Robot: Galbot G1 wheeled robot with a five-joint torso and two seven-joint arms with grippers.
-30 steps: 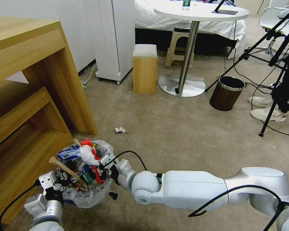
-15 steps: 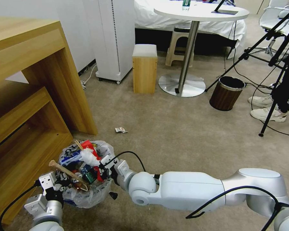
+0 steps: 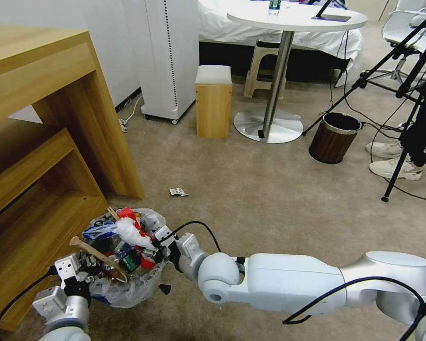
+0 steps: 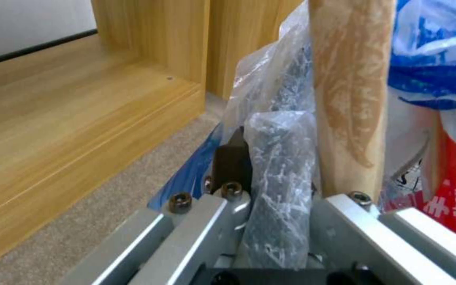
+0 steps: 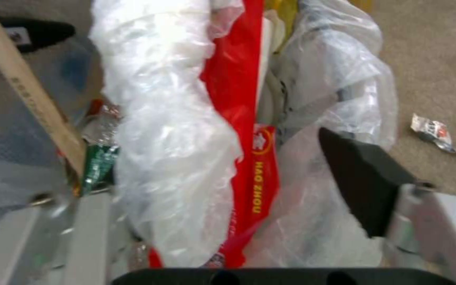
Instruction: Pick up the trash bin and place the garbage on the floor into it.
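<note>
The trash bin [image 3: 128, 289], lined with a crinkled white bag, sits on the beige floor [image 3: 270, 203] beside the wooden desk. It is heaped with garbage: a red carton [image 3: 133, 222], a white plastic wad [image 5: 164, 130] and a wooden stick [image 3: 95, 253]. My left gripper [image 3: 87, 269] is shut on the bin's bag-covered rim [image 4: 278, 170], next to the stick [image 4: 349, 99]. My right gripper [image 3: 155, 246] hangs open over the bin's right side, its fingers [image 5: 365, 182] spread wide around the white wad and red carton. One small crumpled wrapper [image 3: 178, 192] lies on the carpet beyond the bin.
The wooden desk with a low shelf [image 3: 57, 142] crowds the bin's left side. Farther off stand a wooden stool [image 3: 213, 102], a round table's base [image 3: 268, 125], a dark brown bin [image 3: 333, 137], tripod legs [image 3: 402, 161] and a person's shoes [image 3: 395, 168]. Open carpet lies between.
My right arm has drawn back slightly to the right, its gripper still over the bin. The bin and left gripper have barely shifted.
</note>
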